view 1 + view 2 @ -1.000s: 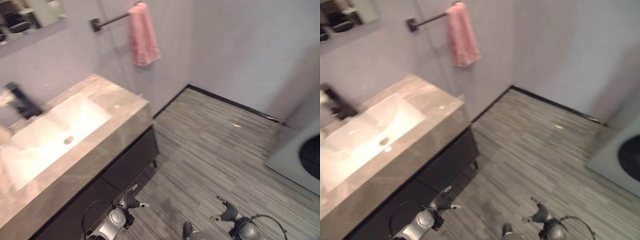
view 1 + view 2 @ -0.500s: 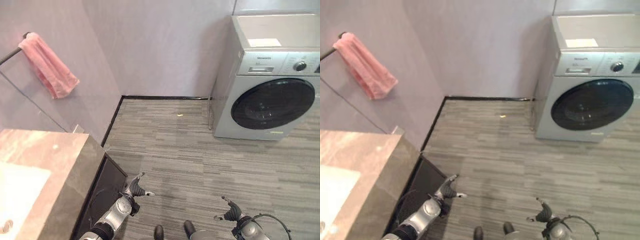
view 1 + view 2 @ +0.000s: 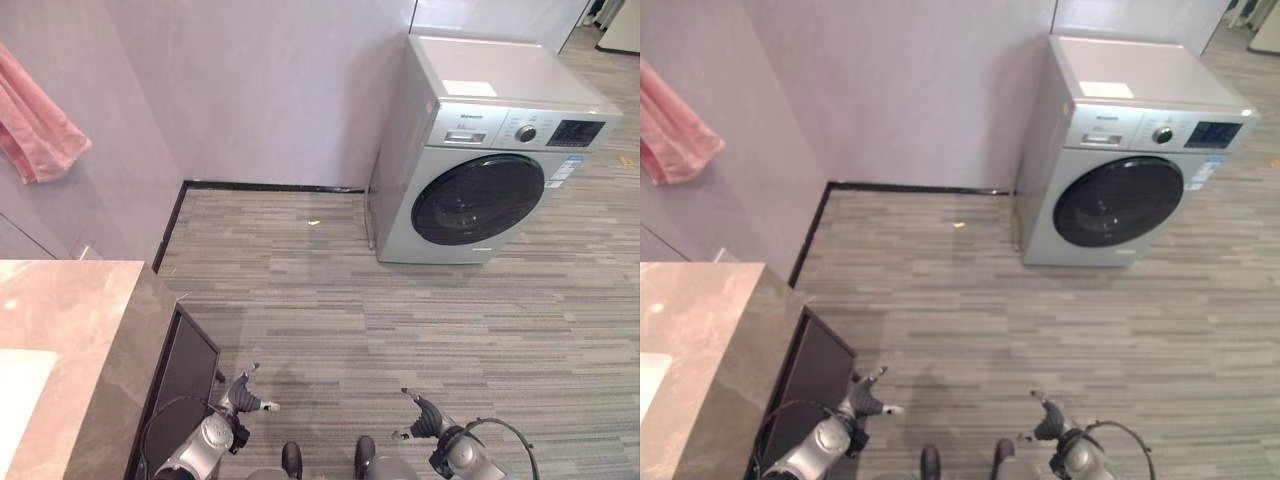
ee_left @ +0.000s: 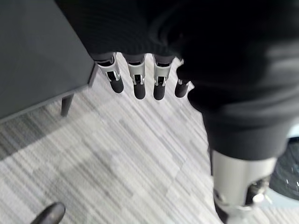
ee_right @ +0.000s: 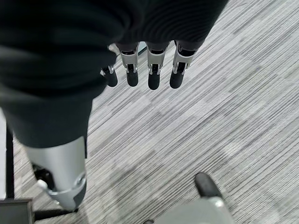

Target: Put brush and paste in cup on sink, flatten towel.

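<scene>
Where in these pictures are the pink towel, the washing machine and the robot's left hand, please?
pink towel (image 3: 35,135), left eye view, on its hanging folds.
washing machine (image 3: 478,198), left eye view, on its dark round door.
left hand (image 3: 240,397), left eye view, on its palm.

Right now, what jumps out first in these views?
The silver washing machine with its dark round door, against the far wall at right. Next, the pink towel hanging bunched on the wall at far left, above the marble sink counter. Both hands, left hand and right hand, hang low, holding nothing.

Grey striped plank floor (image 3: 330,320), pale lilac walls (image 3: 260,90), silver washing machine (image 3: 490,160) against far wall.
</scene>
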